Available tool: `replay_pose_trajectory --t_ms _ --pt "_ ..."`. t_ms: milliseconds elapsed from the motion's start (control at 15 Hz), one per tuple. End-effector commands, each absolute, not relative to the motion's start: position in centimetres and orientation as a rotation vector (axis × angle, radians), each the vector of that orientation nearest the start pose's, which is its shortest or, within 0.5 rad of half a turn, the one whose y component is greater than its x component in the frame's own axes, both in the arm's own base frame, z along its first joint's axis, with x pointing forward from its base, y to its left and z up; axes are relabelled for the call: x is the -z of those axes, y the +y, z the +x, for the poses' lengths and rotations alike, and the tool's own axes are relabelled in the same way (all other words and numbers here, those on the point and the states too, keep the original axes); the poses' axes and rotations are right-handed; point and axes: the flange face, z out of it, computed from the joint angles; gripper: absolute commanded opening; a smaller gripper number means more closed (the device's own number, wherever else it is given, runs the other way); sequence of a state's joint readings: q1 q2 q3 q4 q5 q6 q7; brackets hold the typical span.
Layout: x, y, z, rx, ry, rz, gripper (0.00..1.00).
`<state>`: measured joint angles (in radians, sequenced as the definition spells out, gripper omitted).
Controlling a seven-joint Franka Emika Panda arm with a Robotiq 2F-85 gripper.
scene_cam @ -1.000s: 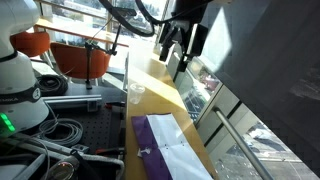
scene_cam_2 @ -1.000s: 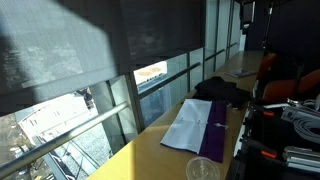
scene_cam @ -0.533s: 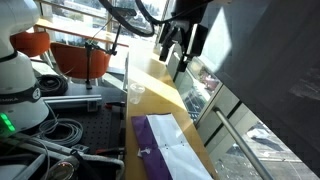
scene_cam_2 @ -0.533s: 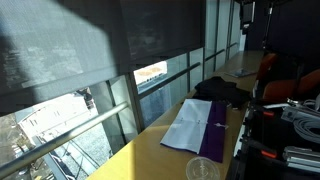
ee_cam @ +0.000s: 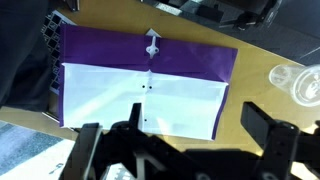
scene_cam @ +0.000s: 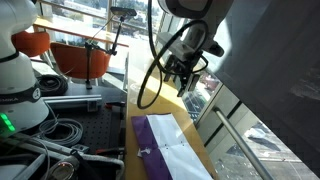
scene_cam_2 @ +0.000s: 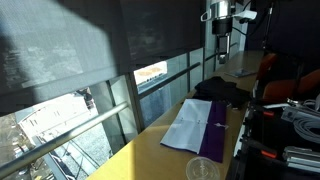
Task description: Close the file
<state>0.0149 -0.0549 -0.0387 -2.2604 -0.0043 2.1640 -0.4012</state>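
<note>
The file lies open on the yellow-wood counter: a purple cover [ee_cam: 150, 55] with white paper sheets [ee_cam: 140, 100] spread beside it, and a small white clip mark at the spine. It shows in both exterior views [scene_cam: 165, 148] [scene_cam_2: 200, 125]. My gripper [ee_cam: 178, 140] hangs low over the counter near the file, with its two dark fingers [ee_cam: 265, 135] wide apart and nothing between them. In the exterior views the gripper [scene_cam: 182, 80] [scene_cam_2: 221, 40] is in the air beyond the file's far end.
A clear plastic cup [ee_cam: 305, 85] [scene_cam_2: 203, 170] [scene_cam: 137, 95] stands on the counter near the file. A black bundle [scene_cam_2: 220, 90] lies further along. Windows with a dark shade run along the counter's edge. Orange chairs [scene_cam: 75, 55] and cables [scene_cam: 60, 130] sit on the other side.
The arm has swung and lowered: in one exterior view the gripper has dropped from the top of the picture, and in the other it has come into view. The file has not moved.
</note>
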Motion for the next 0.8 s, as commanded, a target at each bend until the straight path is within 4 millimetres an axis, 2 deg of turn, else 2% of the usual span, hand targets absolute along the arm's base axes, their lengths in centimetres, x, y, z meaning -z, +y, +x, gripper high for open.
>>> replay_pose_trajectory --t_ms 0,133,333,467,733 --pt "-32.9 -1.4 57.6 -0.032 -0.679 -2.945 1.00" --pt "-30.4 -3.2 60.7 -0.051 -0.684 -2.899 1.00" --pt "-27.5 -7.7 64.1 -0.051 -0.666 -2.866 1.00" --pt "-25.9 -11.1 65.6 -0.045 -0.653 -2.850 1.00" --pt "-22.6 -16.6 67.2 -0.047 -0.633 -2.823 1.00"
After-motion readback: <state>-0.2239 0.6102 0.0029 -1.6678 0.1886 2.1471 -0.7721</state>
